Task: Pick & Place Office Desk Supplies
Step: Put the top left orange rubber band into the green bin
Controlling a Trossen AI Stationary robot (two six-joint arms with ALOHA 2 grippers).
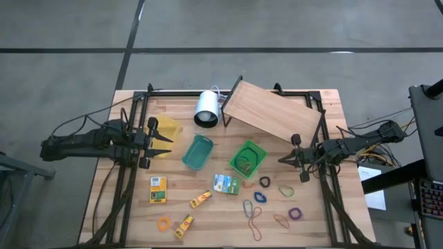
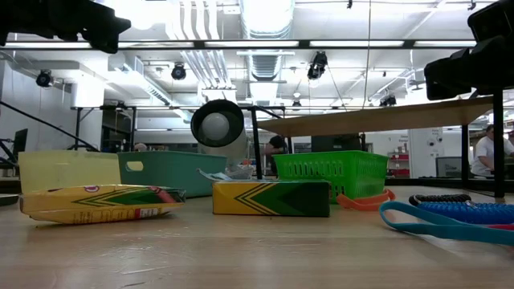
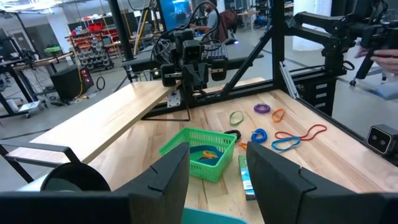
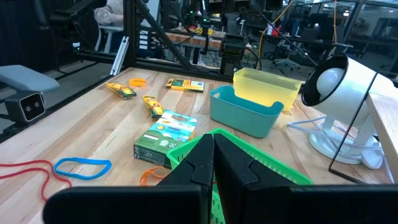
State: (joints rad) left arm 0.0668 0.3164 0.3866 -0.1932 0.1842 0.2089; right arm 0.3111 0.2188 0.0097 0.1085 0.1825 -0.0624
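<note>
Two dark grippers hover above a wooden table. No lettering is legible on the yellow boxes (image 1: 158,189) or the green-and-white packet (image 1: 226,184). At the table's left side, the left gripper (image 1: 167,144) stands open and empty by a yellow bin (image 1: 168,127). At the right side, the right gripper (image 1: 283,159) is closed, holding nothing, near a green mesh basket (image 1: 248,158). Thin rubber bands (image 1: 255,213) lie scattered along the front right.
</note>
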